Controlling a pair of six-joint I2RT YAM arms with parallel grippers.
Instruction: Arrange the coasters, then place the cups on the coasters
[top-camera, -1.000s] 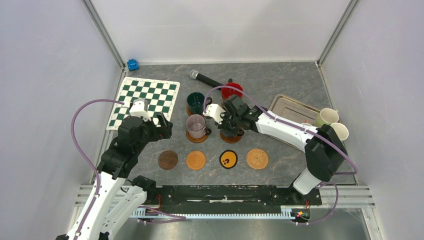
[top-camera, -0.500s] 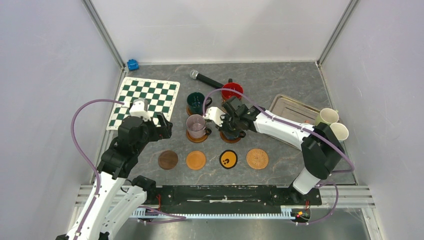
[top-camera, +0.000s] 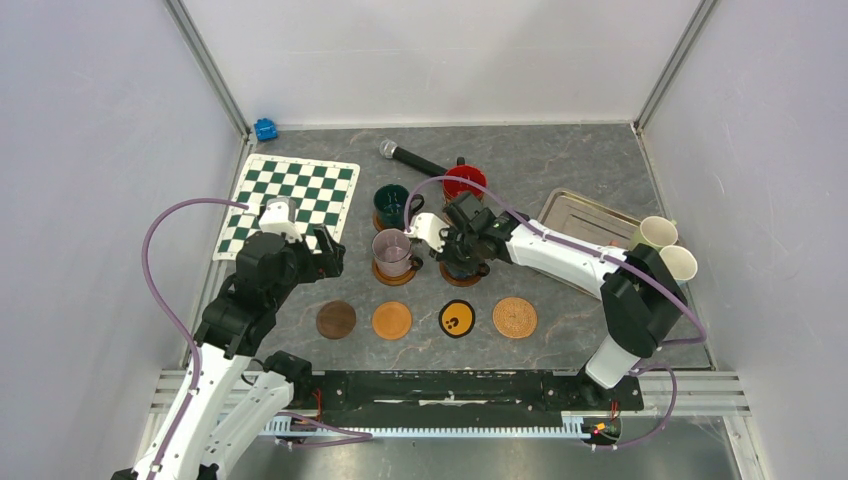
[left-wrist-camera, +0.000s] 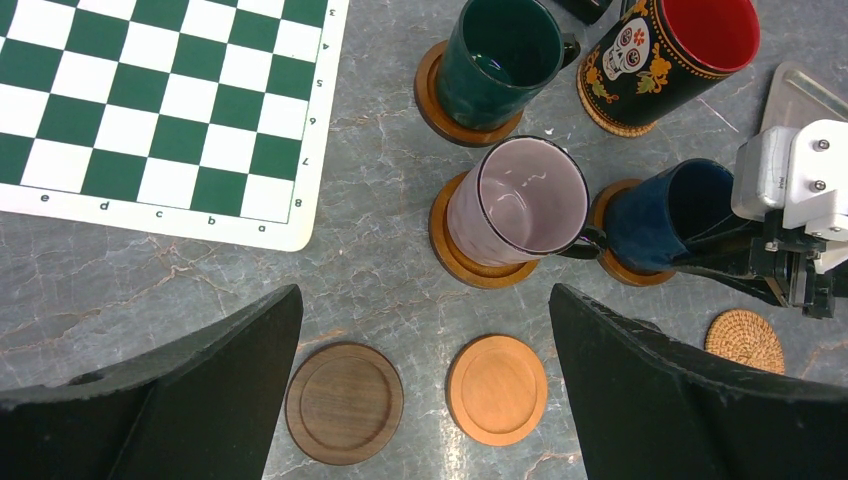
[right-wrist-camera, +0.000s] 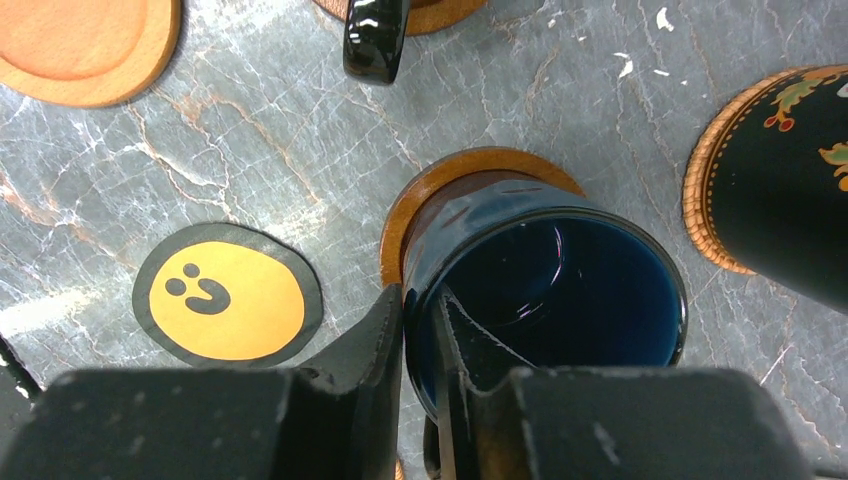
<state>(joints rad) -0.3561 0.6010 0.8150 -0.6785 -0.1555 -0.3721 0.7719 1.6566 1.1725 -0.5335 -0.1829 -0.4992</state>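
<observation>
right gripper (right-wrist-camera: 420, 300): straddling wall of dark blue mug (right-wrist-camera: 560, 290), jaws narrow, one finger inside, one outside; cannot tell whether pinching.
dark blue mug: standing upright on wooden coaster (right-wrist-camera: 432, 188), beside glass mug (left-wrist-camera: 520, 205).
left gripper (left-wrist-camera: 425, 300): hovering, jaws wide, over bare table by chessboard's edge.

- The white-and-black left arm (top-camera: 225, 330) rose from its base and bent forward, its black two-finger left claw (left-wrist-camera: 425, 300) pointing rightward, jaws spread wide and empty.
- The white-and-black right arm (top-camera: 560, 258) stretched far leftward, its black right claw (right-wrist-camera: 418, 300) pointing down, jaws only narrowly apart.
</observation>
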